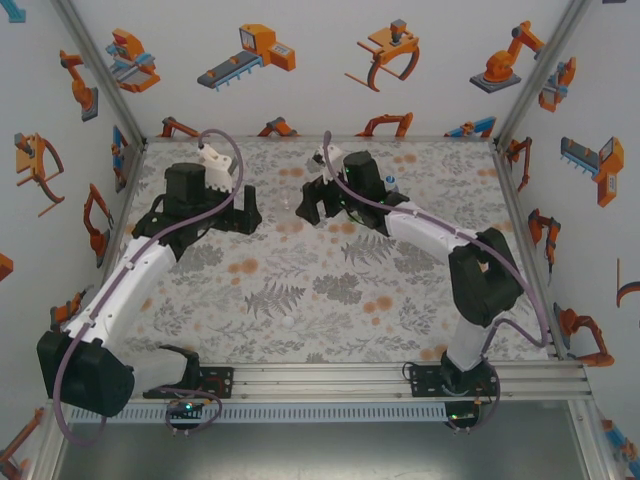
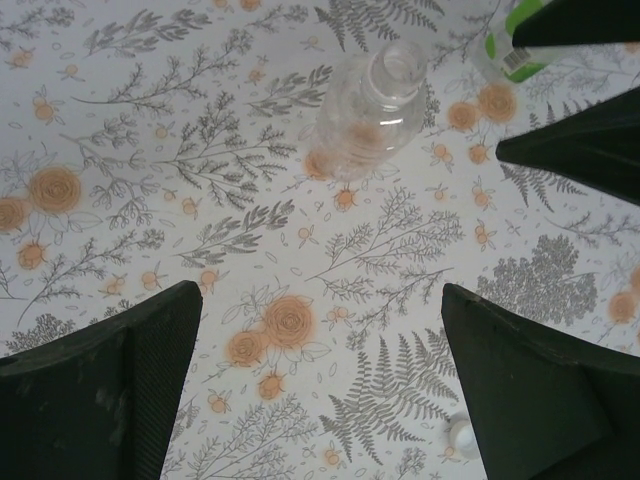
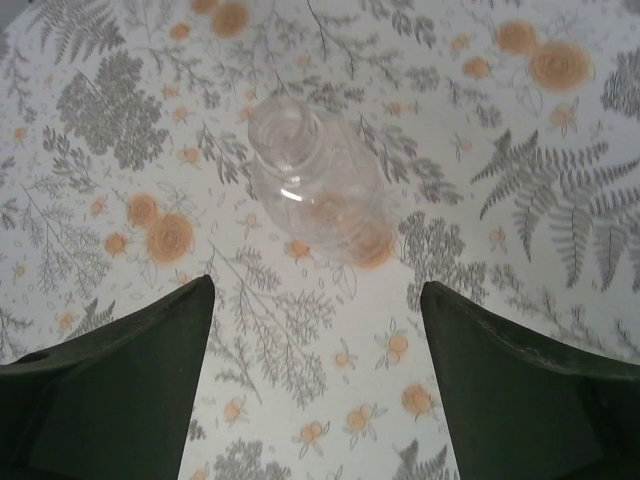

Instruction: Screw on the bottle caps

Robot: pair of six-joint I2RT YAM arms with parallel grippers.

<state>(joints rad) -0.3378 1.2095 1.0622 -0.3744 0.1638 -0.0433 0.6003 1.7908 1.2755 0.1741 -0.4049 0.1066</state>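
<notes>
Left tool (image 2: 320, 320), right tool (image 3: 315, 300) apart; uncapped clear bottle (image 3: 315, 190) between; cap (image 2: 461, 436) beside left tool.

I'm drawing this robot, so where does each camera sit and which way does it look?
Top external: high behind, looking down at the flower-print table, left arm and right arm.
Left wrist: looking down past the open left gripper at the plain clear plastic bottle.
Right wrist: looking down past the open right gripper at that bottle.
Shared: both wrist views show that same uncapped bottle.
</notes>
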